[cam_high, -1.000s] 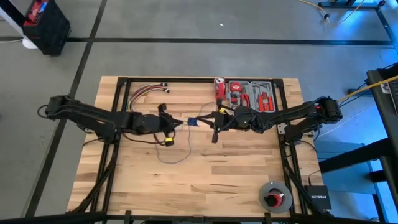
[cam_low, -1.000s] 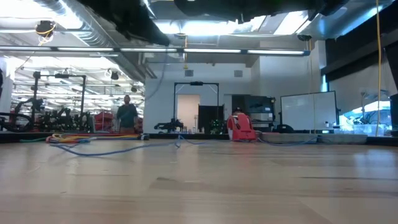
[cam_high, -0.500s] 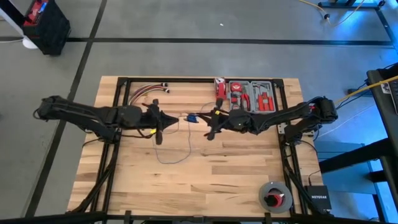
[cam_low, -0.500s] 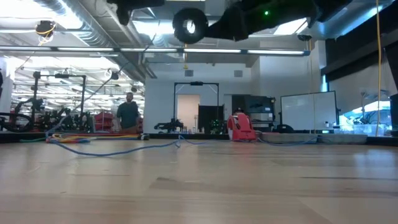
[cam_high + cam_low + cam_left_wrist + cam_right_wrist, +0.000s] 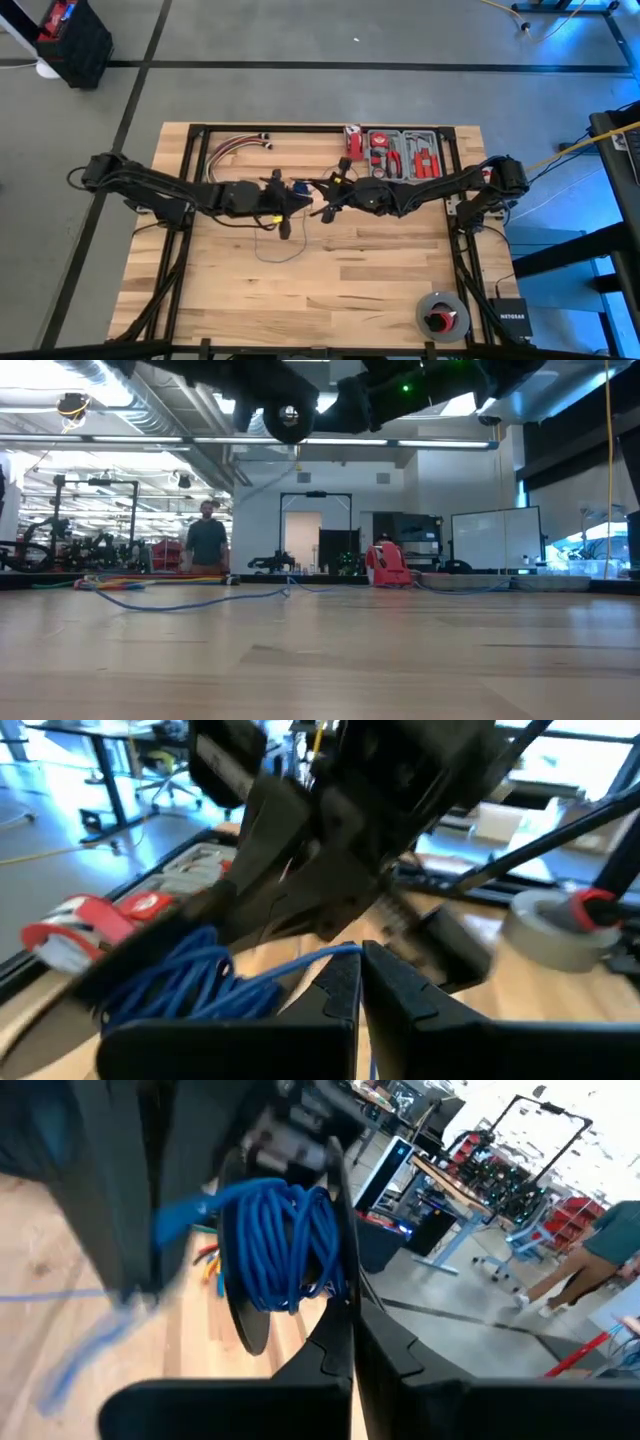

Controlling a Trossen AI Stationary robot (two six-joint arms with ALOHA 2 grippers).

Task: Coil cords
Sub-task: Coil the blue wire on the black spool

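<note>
From above we see both arms reaching toward the middle of the worktop [image 5: 330, 280], their tips nearly meeting. The left hand [image 5: 285, 200] and the right hand [image 5: 322, 195] are both closed, fingers pressed together in each wrist view.

The cord [image 5: 280, 1245] shows best in the right wrist view: a blue bundle wound around a dark disc [image 5: 250, 1330], just beyond the right hand's fingers [image 5: 345, 1345]. The left wrist view shows the same blue turns [image 5: 190, 985] with one strand running up to the left fingers [image 5: 345, 990] (whether either hand actually pinches the strand is hidden by the fingers themselves).

In the high view only a small blue spot [image 5: 298, 188] marks the bundle between the hands; a thin loose loop [image 5: 280, 252] lies on the wood below them.

The low view cuts both arms off at the top edge. A person [image 5: 206, 540] stands far behind.

A grey tray of red tools sits at the worktop's far edge, a tape roll [image 5: 442, 316] near the front right corner.
</note>
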